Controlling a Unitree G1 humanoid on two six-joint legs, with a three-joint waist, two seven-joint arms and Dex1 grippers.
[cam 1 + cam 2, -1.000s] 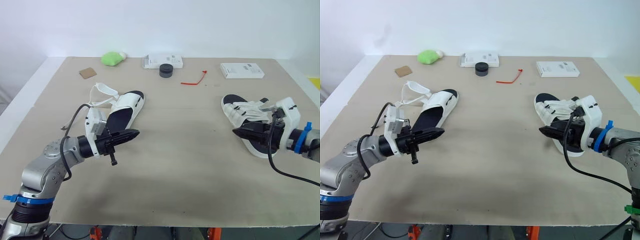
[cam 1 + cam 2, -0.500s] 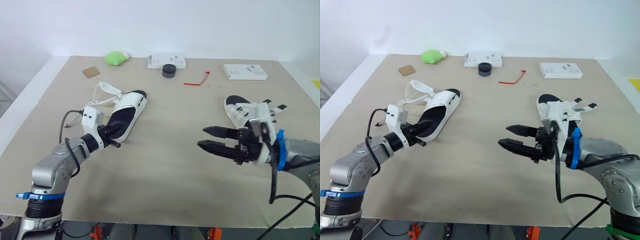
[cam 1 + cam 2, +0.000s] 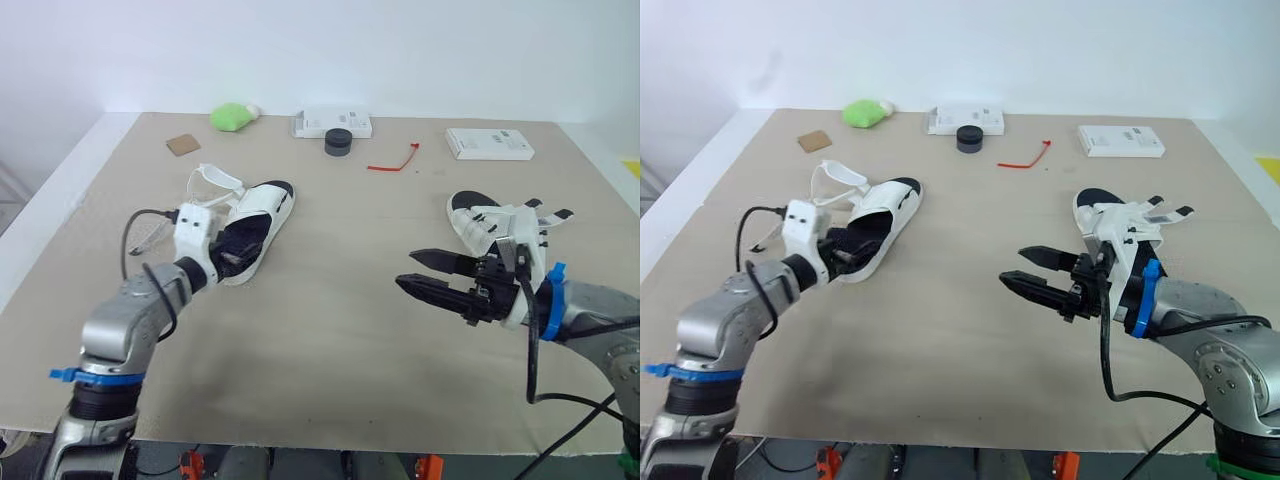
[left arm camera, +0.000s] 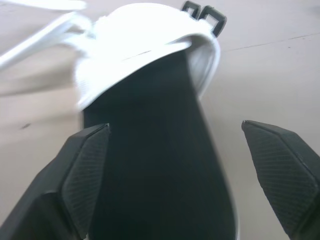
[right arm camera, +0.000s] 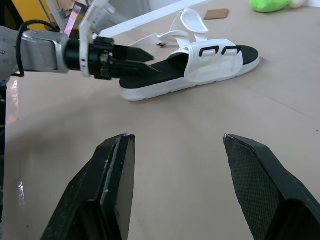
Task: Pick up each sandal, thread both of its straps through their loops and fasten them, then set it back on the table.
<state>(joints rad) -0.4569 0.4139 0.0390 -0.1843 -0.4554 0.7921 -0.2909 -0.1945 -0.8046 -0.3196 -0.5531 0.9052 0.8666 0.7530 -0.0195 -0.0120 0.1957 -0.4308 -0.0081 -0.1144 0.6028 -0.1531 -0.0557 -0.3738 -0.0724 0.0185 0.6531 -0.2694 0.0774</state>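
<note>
White sandal with a black inside (image 3: 256, 214) lies centre-left on the tan table (image 3: 330, 340). My left end effector (image 3: 229, 258) is open at its heel. My right end effector (image 3: 406, 270) hangs open, lower right.

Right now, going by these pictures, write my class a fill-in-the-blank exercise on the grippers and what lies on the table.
The left gripper is ____, its fingers either side of the heel of the left sandal.
The right gripper holds ____.
The tie is coloured ____.
Missing words: open; nothing; red.
</note>
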